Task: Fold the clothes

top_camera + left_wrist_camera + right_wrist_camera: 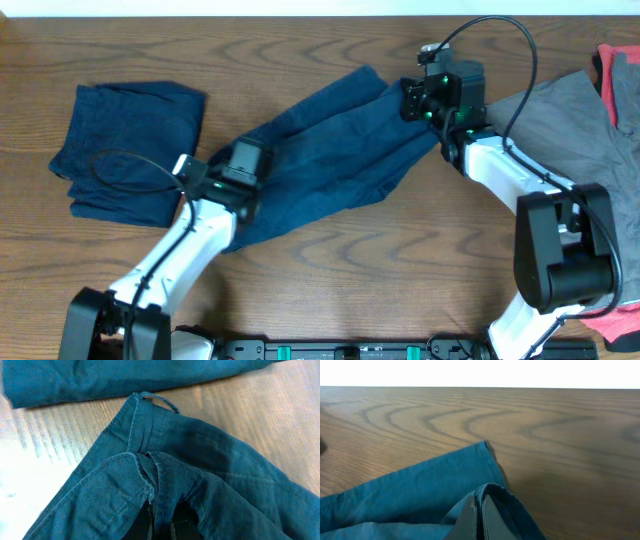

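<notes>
Mid-fold: my left gripper and right gripper each pinch the centre-frame navy shorts; next I'd release both ends.

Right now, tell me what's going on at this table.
Two arms are working one navy garment lying diagonally across the wooden table. The left end effector is shut on its lower-left end, the right end effector on its upper-right end. A folded navy piece lies at left; a grey garment and a red garment wait at right.
</notes>
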`<action>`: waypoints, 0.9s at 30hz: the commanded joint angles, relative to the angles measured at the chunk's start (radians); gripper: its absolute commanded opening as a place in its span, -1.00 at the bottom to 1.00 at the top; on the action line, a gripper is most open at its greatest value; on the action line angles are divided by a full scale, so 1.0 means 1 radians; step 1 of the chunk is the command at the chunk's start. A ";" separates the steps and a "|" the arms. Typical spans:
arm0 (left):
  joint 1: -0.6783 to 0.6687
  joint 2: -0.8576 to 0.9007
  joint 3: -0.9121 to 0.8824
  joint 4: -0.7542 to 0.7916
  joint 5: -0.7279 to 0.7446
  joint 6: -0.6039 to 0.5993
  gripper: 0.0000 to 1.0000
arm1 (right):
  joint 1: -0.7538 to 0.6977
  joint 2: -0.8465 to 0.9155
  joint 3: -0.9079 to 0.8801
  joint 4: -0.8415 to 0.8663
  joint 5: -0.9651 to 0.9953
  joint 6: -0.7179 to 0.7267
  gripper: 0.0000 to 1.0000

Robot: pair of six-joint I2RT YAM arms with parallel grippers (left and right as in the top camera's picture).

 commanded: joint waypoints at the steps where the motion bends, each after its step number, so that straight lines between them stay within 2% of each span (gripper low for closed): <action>1: 0.106 0.033 -0.005 0.022 0.168 0.061 -0.88 | 0.019 0.032 0.021 0.041 0.006 -0.015 -0.98; 5: 0.191 0.064 -0.005 0.029 0.214 0.061 -0.88 | 0.029 0.058 0.021 0.113 0.058 -0.015 -0.97; 10: 0.220 0.087 -0.005 0.030 0.224 0.061 -0.87 | 0.044 0.085 0.021 0.179 0.109 -0.014 -0.98; 11: 0.220 0.089 -0.005 0.031 0.224 0.061 -0.87 | 0.046 0.093 0.021 0.195 0.108 -0.014 -0.92; 12: 0.220 0.092 -0.005 0.035 0.222 0.061 -0.87 | 0.047 0.096 0.021 0.201 0.109 -0.010 -0.60; 13: 0.220 0.094 -0.005 0.042 0.222 0.066 -0.87 | 0.047 0.103 0.021 0.208 0.108 -0.006 -0.19; 14: 0.220 0.097 -0.005 0.051 0.222 0.079 -0.87 | 0.046 0.105 0.021 0.212 0.108 -0.006 0.04; 15: 0.222 0.096 -0.005 0.069 0.225 0.098 -0.88 | 0.044 0.105 0.021 0.212 0.113 -0.007 0.40; 17: 0.230 0.093 -0.003 0.114 0.233 0.148 -0.86 | 0.032 0.099 0.021 0.211 0.115 -0.005 0.96; 18: 0.239 0.089 0.000 0.140 0.247 0.181 -0.76 | 0.022 0.090 0.021 0.208 0.114 -0.003 0.98; 19: 0.249 0.084 0.005 0.154 0.259 0.209 -0.75 | 0.012 0.079 0.021 0.199 0.113 -0.003 0.99; 20: 0.260 0.077 0.013 0.158 0.271 0.226 -0.55 | 0.001 0.066 0.021 0.185 0.109 -0.003 0.98; 21: 0.278 0.064 0.028 0.158 0.297 0.254 0.08 | -0.024 0.035 0.021 0.140 0.104 -0.003 0.98; 22: 0.291 0.053 0.037 0.157 0.322 0.288 0.49 | -0.041 0.011 0.021 0.096 0.105 -0.003 0.98; 24: 0.317 0.020 0.048 0.156 0.393 0.381 0.86 | -0.085 -0.050 0.021 -0.051 0.105 0.016 0.98; 25: 0.328 -0.003 0.048 0.150 0.422 0.423 0.97 | -0.105 -0.076 0.021 -0.125 0.105 0.033 0.98; 27: 0.342 -0.047 0.048 0.105 0.452 0.446 0.99 | -0.146 -0.121 0.021 -0.287 0.077 0.060 0.98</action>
